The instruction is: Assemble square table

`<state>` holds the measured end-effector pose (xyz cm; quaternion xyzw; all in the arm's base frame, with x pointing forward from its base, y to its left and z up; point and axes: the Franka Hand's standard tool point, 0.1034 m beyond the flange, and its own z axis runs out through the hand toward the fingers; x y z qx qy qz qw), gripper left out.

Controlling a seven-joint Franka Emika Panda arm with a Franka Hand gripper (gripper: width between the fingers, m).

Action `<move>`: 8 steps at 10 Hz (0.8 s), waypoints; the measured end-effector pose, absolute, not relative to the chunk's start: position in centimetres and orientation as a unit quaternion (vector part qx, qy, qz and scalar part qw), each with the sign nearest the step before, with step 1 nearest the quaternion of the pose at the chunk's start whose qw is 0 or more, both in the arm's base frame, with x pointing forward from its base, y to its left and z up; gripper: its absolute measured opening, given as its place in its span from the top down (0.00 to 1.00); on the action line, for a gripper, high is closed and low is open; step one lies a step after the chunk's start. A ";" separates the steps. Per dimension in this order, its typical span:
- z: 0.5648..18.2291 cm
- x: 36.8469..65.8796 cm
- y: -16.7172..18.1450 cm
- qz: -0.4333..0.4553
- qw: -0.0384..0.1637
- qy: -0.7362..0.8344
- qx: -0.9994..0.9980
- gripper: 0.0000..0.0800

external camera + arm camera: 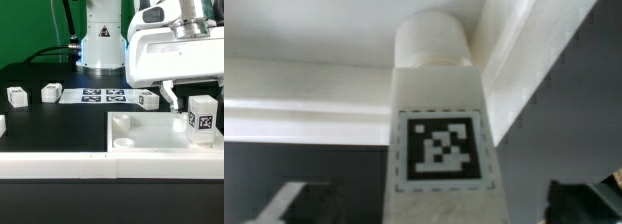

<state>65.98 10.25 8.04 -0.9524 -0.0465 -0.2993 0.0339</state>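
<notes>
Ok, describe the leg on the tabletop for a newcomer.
Find the big white square tabletop in front. At its near corner on the exterior view's right, under the end effector, stands one tagged leg. The other legs sit off it, on the black table.

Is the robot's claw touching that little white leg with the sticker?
Apart. The wrist view shows dark gaps between the leg and the gripper on both sides.

A white leg [438, 110] fills the middle, its black-and-white tag [441, 148] facing the lens. At twelve o'clock from the tag, its rounded end meets the square table [295, 85]. The fingers [287, 200] stand clear at seven and five o'clock.
</notes>
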 end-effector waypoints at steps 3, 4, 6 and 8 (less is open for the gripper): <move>8.0 66.0 10.3 -0.299 0.034 -0.046 -0.952 0.20; 8.0 66.0 10.3 -0.299 0.034 -0.046 -0.952 0.19; 8.0 66.0 10.2 -0.299 0.034 -0.046 -0.952 0.19; 8.6 66.6 10.0 -0.272 0.034 -0.046 -0.961 0.19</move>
